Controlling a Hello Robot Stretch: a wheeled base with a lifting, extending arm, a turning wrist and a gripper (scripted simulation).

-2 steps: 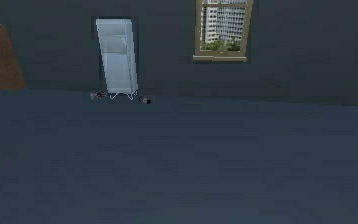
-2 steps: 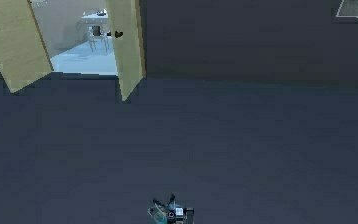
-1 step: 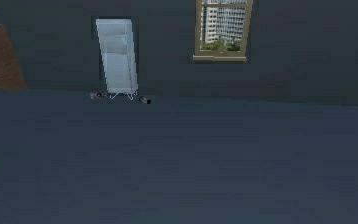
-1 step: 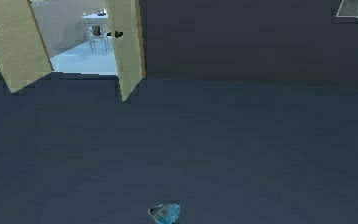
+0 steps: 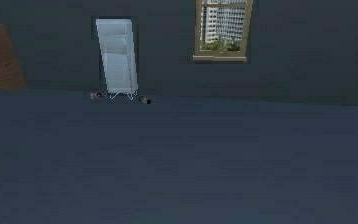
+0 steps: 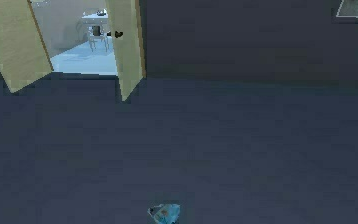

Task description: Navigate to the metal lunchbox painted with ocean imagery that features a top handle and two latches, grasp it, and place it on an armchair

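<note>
Neither the arm's pose nor the state of the fingers can be told from these pictures. In the arm side view, a small blue-green object (image 6: 165,212) lies on the dark floor (image 6: 237,150) at the bottom edge, a little left of the middle and well apart from the walls. Its colour suits an ocean-painted lunchbox, but it is too small to make out a handle or latches. It looks somewhat wider across the picture than it is deep, so its long axis seems to run left to right; which way it faces cannot be told. Farther out, two pale yellow door leaves (image 6: 130,45) stand open around a doorway (image 6: 82,55) into a bright room with white furniture (image 6: 95,25). In the forward view, a tall white rack (image 5: 116,55) stands against the dark wall (image 5: 307,60), with a window (image 5: 224,28) to its right.
</note>
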